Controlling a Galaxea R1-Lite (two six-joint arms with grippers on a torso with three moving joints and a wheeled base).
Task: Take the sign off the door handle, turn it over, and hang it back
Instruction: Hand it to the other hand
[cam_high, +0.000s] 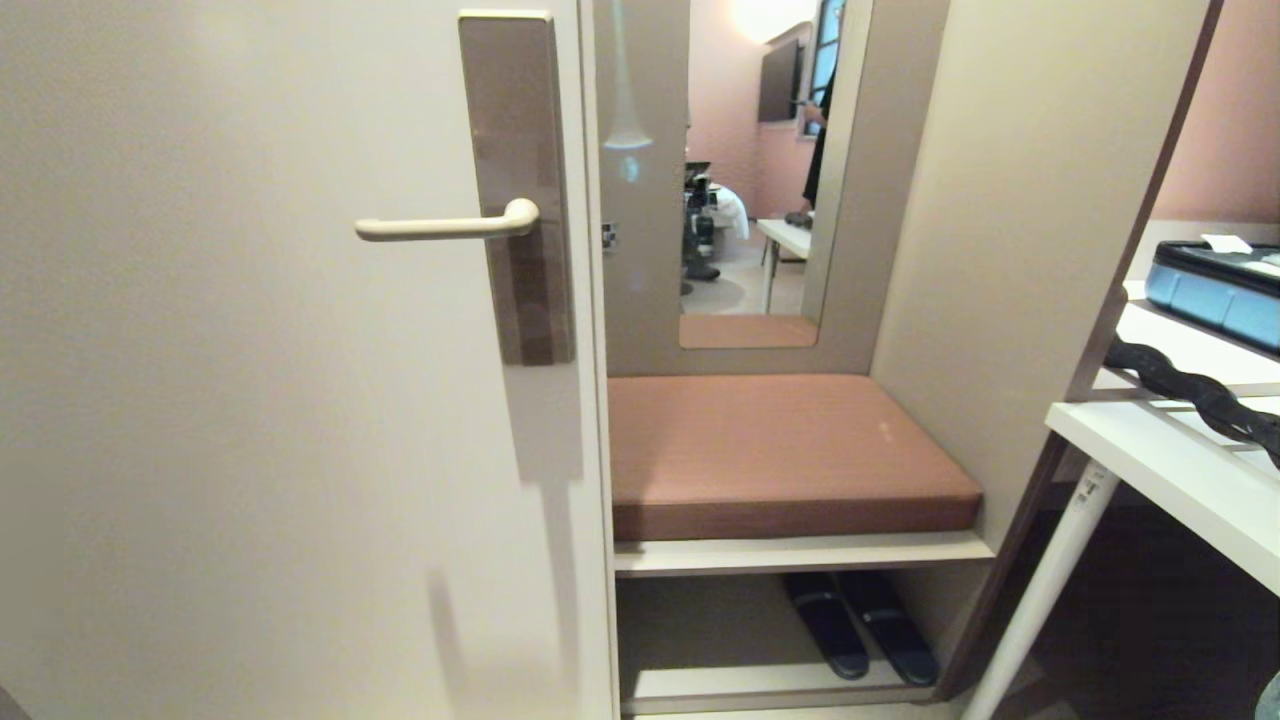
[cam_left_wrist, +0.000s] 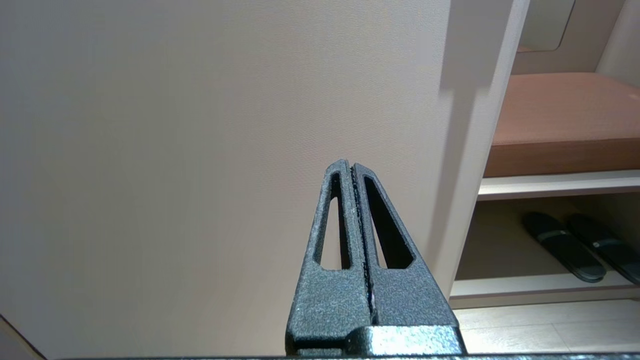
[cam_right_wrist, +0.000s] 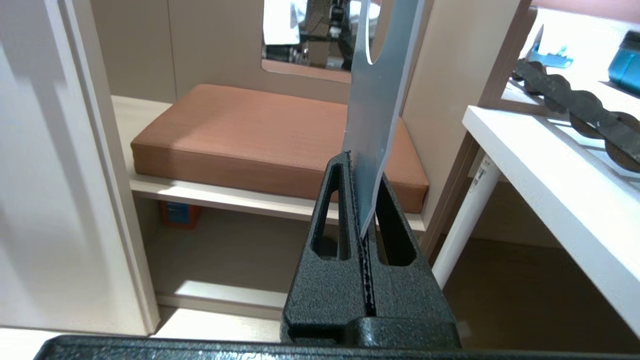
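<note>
Right wrist view, sign (cam_right_wrist: 377, 110) upright, right hand (cam_right_wrist: 362, 210) pinching

The flat blue-grey door-hanger sign (cam_right_wrist: 376, 105) runs off my right wrist cam's top edge, so I can't read its wording.

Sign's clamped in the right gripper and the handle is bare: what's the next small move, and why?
Probably raise the right gripper toward the handle. It is shut on the sign, whose oval hole points up, and nothing hangs on the lever.
</note>
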